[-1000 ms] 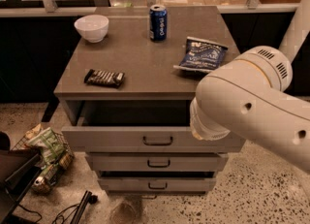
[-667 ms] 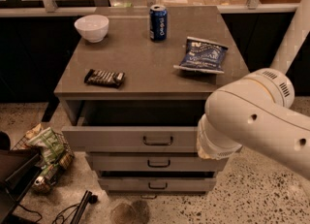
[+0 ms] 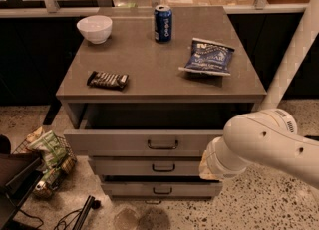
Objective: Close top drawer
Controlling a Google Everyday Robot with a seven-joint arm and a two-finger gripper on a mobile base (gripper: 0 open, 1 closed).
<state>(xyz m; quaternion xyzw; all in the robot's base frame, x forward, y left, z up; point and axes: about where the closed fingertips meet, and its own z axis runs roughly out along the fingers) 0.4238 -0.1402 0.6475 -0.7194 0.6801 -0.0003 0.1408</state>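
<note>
The top drawer (image 3: 119, 142) of the grey cabinet stands pulled out, its tall flat front well forward of the cabinet top's edge. Its small dark bar handle (image 3: 162, 145) is at the middle of the front, and the inside is in shadow. My white arm (image 3: 259, 147) comes in from the lower right. Its wrist end (image 3: 215, 163) sits at the right end of the drawer front, overlapping the drawer below. My gripper shows at the left tip of the wrist.
On the cabinet top (image 3: 149, 64) lie a white bowl (image 3: 94, 28), a blue soda can (image 3: 163, 23), a blue chip bag (image 3: 207, 57) and a dark snack bar (image 3: 107, 79). Two shallower drawers (image 3: 149, 167) sit below. A wire basket of snack bags (image 3: 47, 162) stands on the floor at left.
My arm has moved down and to the right, uncovering more of the top drawer's front. The drawer itself has not visibly moved.
</note>
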